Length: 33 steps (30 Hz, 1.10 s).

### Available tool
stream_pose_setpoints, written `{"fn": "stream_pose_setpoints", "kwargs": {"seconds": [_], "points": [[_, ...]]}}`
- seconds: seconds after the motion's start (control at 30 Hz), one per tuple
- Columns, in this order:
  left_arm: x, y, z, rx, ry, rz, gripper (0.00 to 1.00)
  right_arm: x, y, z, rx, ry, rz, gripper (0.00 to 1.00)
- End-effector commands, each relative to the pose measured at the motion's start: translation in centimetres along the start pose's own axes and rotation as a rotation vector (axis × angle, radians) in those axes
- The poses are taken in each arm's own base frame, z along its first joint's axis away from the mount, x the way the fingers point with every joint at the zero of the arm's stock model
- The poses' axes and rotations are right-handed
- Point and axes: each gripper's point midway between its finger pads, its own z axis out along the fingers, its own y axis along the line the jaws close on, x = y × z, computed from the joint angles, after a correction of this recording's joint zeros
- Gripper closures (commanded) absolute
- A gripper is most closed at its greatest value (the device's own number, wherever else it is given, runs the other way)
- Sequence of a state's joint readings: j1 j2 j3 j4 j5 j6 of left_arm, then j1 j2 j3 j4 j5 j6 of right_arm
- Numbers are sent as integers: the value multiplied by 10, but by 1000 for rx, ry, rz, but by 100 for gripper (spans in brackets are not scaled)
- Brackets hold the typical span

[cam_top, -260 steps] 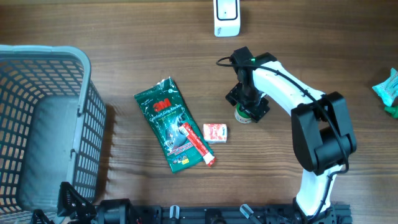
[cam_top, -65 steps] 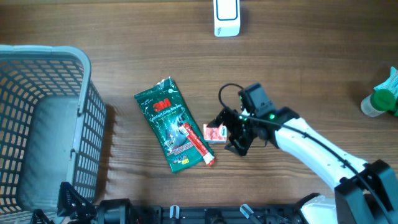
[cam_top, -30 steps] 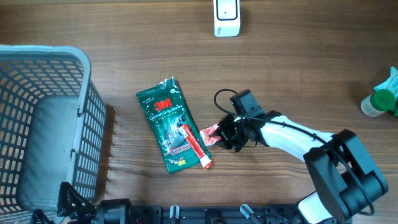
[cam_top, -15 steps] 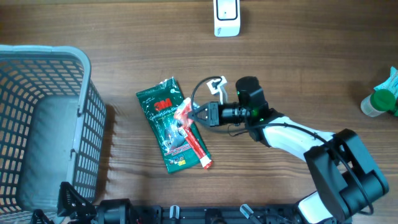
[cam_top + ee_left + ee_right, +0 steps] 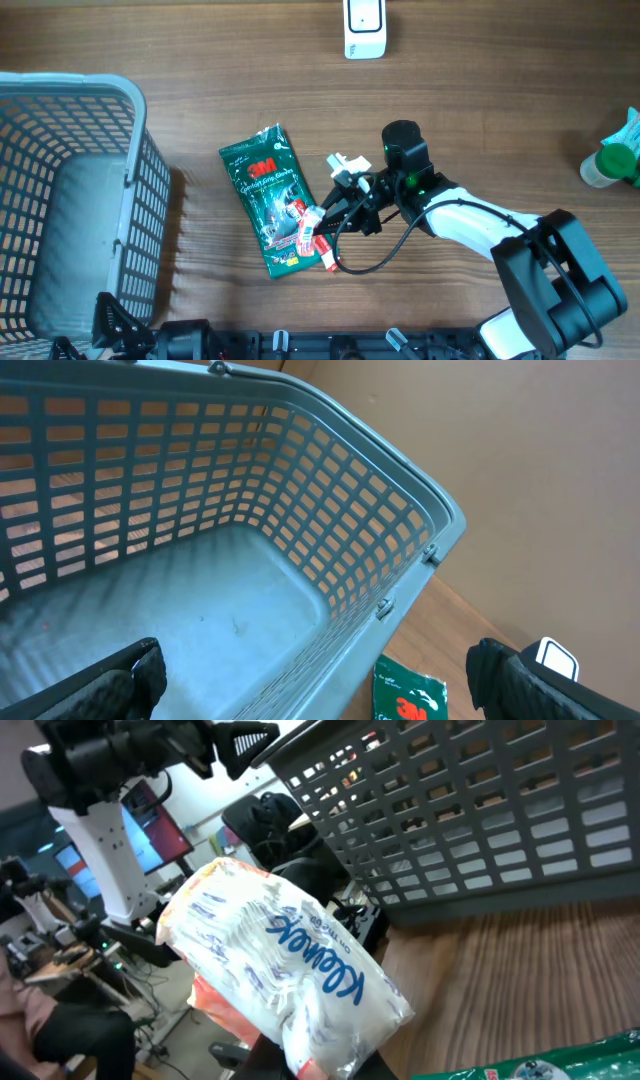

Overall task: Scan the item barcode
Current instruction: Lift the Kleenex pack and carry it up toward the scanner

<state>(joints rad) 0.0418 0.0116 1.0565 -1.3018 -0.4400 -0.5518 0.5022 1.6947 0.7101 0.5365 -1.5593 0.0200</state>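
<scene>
The right end effector [image 5: 322, 212] is clenched on a small Kleenex tissue pack [image 5: 290, 970], holding it at the right edge of the green 3M packet [image 5: 265, 190] on the tabletop [image 5: 200, 80], well apart from the white scanner [image 5: 365, 28]. The left end effector [image 5: 315, 685] hangs spread wide and released over the grey basket [image 5: 330, 490].

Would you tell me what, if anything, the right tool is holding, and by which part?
The right tool holds the small red-and-white Kleenex tissue pack, pinched at one end; the rest of the pack sticks out free.
</scene>
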Motion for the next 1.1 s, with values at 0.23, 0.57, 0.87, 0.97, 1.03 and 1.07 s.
{"fn": "stream_pose_setpoints", "kwargs": {"seconds": [0.23,0.57,0.87,0.97,1.03,1.07], "points": [[9,3,3,-12,28,7,0,-1,11,-1,-56,-1,-33,95],[9,3,3,-12,28,7,0,-1,11,-1,-57,0,-3,95],[9,3,3,-12,28,6,0,-1,2,0,-4,0,28,95],[9,3,3,-12,28,6,0,-2,-47,-8,286,-45,285,95],[9,3,3,-12,28,6,0,-2,-78,-21,475,-116,445,95],[9,3,3,-12,28,7,0,-3,-87,-27,530,-142,482,96]]}}
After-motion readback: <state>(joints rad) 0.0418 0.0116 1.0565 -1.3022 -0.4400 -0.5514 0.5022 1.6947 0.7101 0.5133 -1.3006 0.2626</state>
